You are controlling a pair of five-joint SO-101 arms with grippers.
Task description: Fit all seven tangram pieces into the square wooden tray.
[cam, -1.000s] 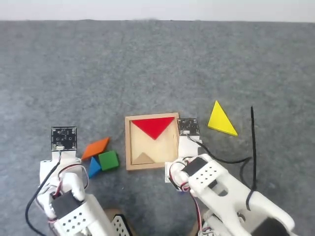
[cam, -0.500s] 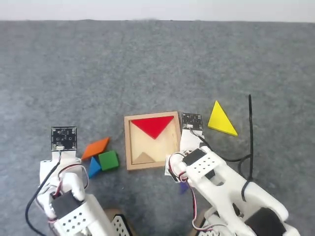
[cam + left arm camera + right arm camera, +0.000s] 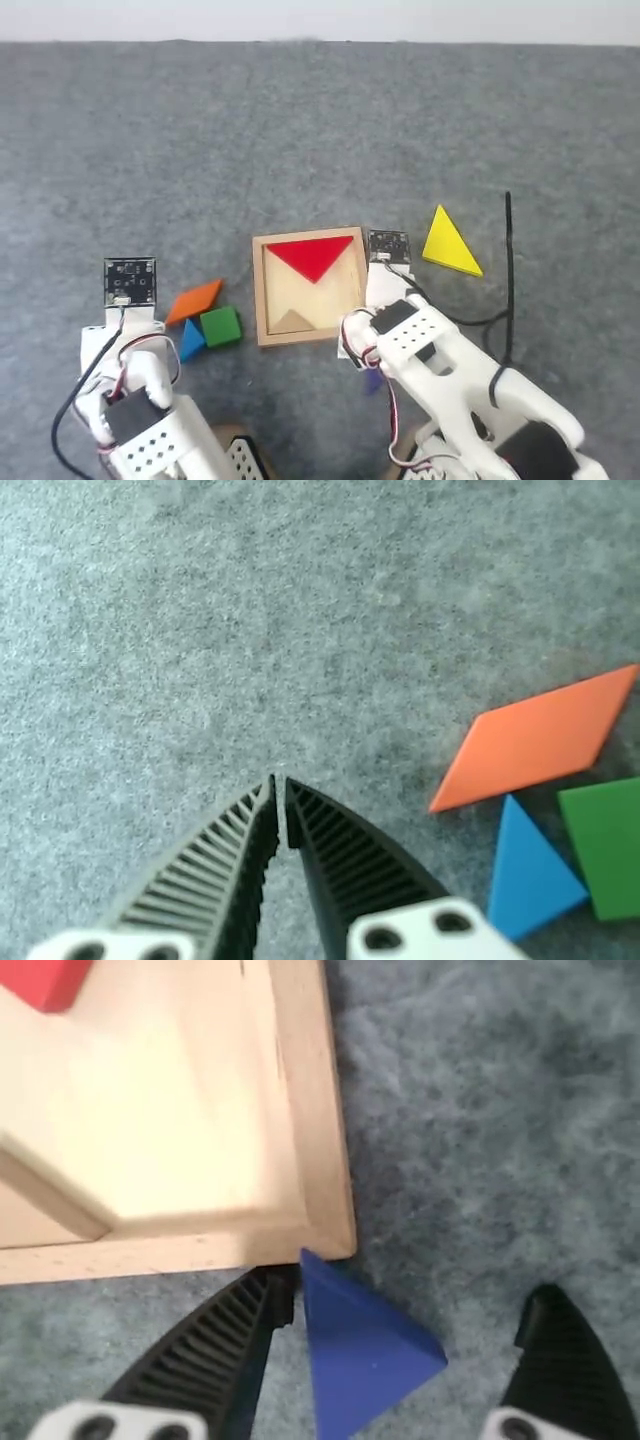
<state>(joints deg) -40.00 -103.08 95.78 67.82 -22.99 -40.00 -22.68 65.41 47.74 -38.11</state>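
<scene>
Where grey felt covers the table, items as follows. Square wooden tray (image 3: 258, 290), central, holding red triangle (image 3: 311, 256) against its far side. Yellow triangle (image 3: 446, 243), right of tray, apart. Orange parallelogram (image 3: 194, 301), green square (image 3: 221, 326) and light-blue triangle (image 3: 190, 340), clustered left of tray. Dark-blue triangle (image 3: 355, 1350), at tray's near right corner, between spread fingers of right gripper (image 3: 412, 1298). Left gripper (image 3: 279, 780), closed, empty, near parallelogram.

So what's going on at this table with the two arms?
The right gripper is open around a dark blue triangle on the mat at a corner of the wooden tray, which holds a red triangle. The left gripper is shut over the mat beside the orange parallelogram.
</scene>
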